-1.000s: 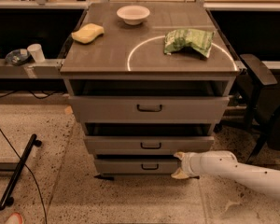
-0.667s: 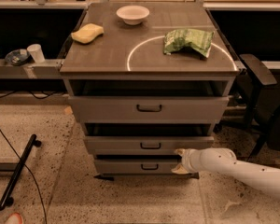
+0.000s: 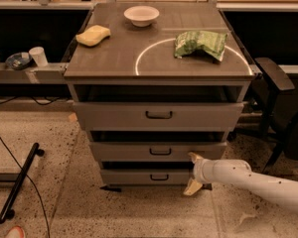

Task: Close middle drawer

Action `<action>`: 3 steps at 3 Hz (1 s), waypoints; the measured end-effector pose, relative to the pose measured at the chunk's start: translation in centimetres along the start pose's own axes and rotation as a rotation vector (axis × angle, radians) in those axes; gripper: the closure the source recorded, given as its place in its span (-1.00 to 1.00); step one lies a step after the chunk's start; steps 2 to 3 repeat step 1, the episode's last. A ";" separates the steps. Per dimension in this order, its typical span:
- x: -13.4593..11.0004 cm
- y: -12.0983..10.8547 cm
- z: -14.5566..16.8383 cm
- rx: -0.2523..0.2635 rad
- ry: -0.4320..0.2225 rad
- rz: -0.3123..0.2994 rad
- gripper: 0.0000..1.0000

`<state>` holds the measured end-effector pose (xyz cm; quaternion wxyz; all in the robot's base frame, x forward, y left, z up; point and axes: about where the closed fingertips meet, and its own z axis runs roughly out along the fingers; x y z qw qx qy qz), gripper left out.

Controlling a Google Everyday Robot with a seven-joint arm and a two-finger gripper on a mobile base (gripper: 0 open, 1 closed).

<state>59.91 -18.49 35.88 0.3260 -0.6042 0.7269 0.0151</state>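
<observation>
Three grey drawers in one cabinet (image 3: pixel 119 53), each standing part way open with a dark gap above its front. Top drawer (image 3: pixel 109 117): tallest and widest front, inside too dark to tell any contents. Middle drawer (image 3: pixel 119 151): second from the top, low flat front with a small dark handle at its centre, tray in shadow, contents not to be told. Lowest drawer (image 3: pixel 129 176): a little narrower, just above the speckled floor, inside likewise dark. White arm (image 3: pixel 258 180) reaching in low from the lower right. On the cabinet's flat top, a crumpled green bag (image 3: pixel 201 43) lying over the right side of a white ring mark, a white bowl (image 3: pixel 141 15) upright at the back, a yellow sponge (image 3: pixel 93 35) near the left edge. Gripper (image 3: pixel 193 172) at the right end of the two lower fronts, spread wide, one finger above the other; upper fingertip (image 3: pixel 194 156) against the middle drawer's lower right corner, the other down by the floor, holding nothing that can be made out.
</observation>
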 end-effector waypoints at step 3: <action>0.0 0.0 0.0 0.000 0.000 0.000 -1.00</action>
